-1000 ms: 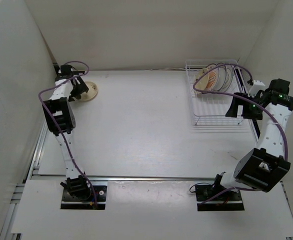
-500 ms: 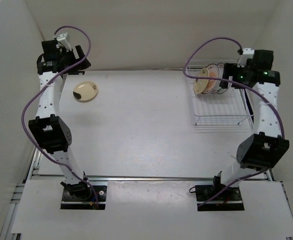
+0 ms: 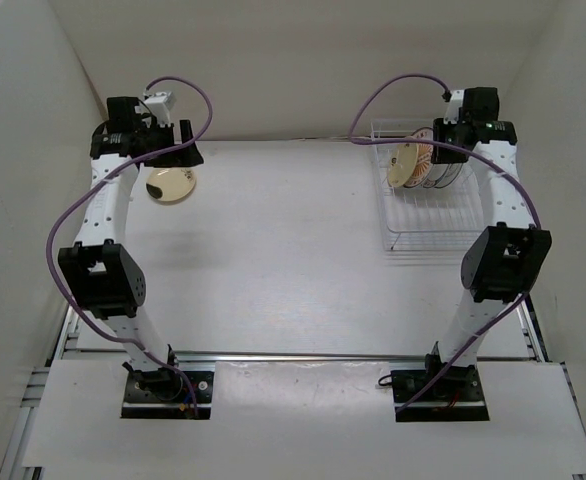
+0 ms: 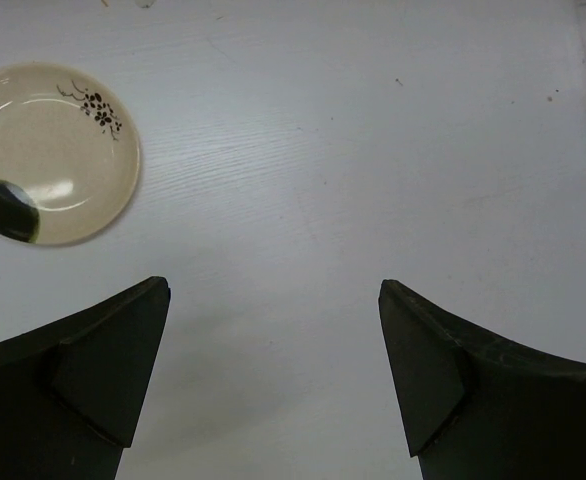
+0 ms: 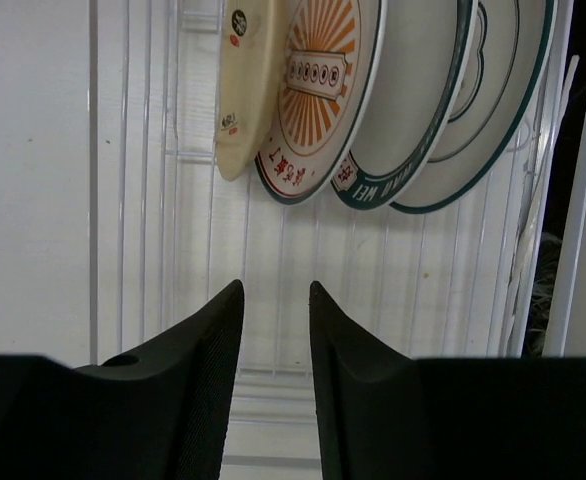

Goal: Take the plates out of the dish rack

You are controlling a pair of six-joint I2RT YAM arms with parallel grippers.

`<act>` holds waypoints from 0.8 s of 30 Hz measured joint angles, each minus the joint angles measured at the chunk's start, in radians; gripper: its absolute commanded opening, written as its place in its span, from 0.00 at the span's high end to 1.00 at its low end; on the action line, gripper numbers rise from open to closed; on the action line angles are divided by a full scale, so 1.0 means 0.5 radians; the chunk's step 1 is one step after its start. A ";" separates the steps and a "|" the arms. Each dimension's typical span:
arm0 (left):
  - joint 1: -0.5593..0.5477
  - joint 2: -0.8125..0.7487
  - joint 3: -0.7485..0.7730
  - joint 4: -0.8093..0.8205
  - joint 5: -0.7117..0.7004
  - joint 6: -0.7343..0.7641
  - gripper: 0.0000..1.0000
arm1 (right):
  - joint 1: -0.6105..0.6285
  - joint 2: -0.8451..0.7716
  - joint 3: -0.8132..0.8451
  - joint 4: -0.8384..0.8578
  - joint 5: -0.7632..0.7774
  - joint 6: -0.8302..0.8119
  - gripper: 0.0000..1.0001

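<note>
A cream-tan plate (image 3: 168, 186) with a dark spot lies flat on the table at the far left; in the left wrist view this plate (image 4: 48, 150) sits up and left of my open left gripper (image 4: 273, 290), which holds nothing. The white wire dish rack (image 3: 438, 215) stands at the far right. Several plates stand on edge in it: a cream one (image 5: 245, 90), one with an orange rayed centre (image 5: 318, 95) and white ones with dark-ringed rims (image 5: 413, 90). My right gripper (image 5: 276, 285) hovers above the rack just short of them, its jaws narrowly apart with nothing between.
White walls close in the table on the left, back and right. The rack's raised wire side (image 5: 123, 200) runs left of my right fingers. The left arm (image 3: 103, 210) reaches along the left wall, the right arm (image 3: 503, 220) over the rack's right side.
My left gripper rose off the cream-tan plate, which stays on the table. My right arm swung from the rack's right side to above the standing plates, and its jaws narrowed.
</note>
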 measured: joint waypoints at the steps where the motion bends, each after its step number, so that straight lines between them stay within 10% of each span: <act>1: 0.003 -0.013 -0.018 -0.007 -0.005 0.003 0.04 | 0.016 0.001 0.004 0.017 0.019 0.001 0.61; 5: 0.007 -0.064 -0.069 -0.017 -0.005 0.017 0.04 | 0.077 0.060 0.053 0.031 0.063 0.012 0.32; 24: 0.007 -0.223 -0.220 -0.034 -0.003 0.055 0.04 | 0.178 0.547 0.403 0.099 0.183 -0.025 0.34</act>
